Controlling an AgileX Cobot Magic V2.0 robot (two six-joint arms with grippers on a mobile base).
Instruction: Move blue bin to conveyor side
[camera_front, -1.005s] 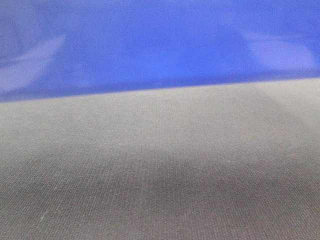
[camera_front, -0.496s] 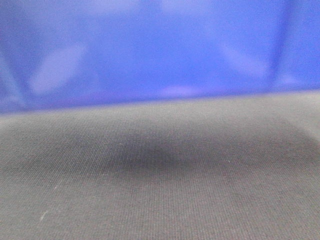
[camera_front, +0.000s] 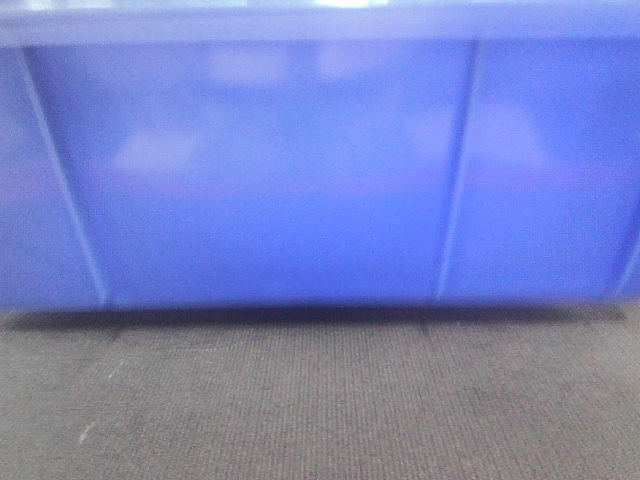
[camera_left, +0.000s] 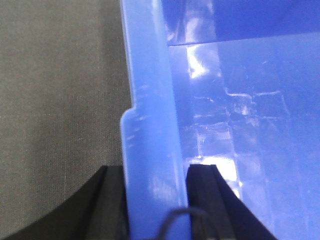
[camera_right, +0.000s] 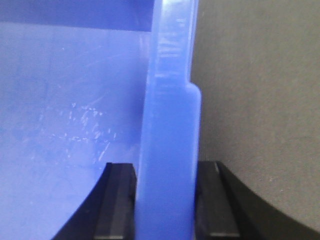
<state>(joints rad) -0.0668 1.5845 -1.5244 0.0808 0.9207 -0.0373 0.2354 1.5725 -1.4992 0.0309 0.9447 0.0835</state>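
The blue bin (camera_front: 300, 180) fills the upper part of the front view, its glossy wall with thin vertical ribs standing on the dark woven conveyor (camera_front: 320, 400). In the left wrist view my left gripper (camera_left: 156, 172) is shut on the bin's thick left rim (camera_left: 147, 100), one black finger outside over the belt (camera_left: 55, 100), the other inside the bin. In the right wrist view my right gripper (camera_right: 166, 170) is shut on the right rim (camera_right: 170, 100) the same way, with the belt (camera_right: 260, 100) on its outer side.
The bin's scuffed inner floor (camera_right: 65, 125) shows nothing lying in the part I see. Beyond both rims only the belt shows.
The bin's wall has come down in the front view: its bottom edge dropped lower and its upper rim and ribs now show. Both grippers' earlier state is not shown.
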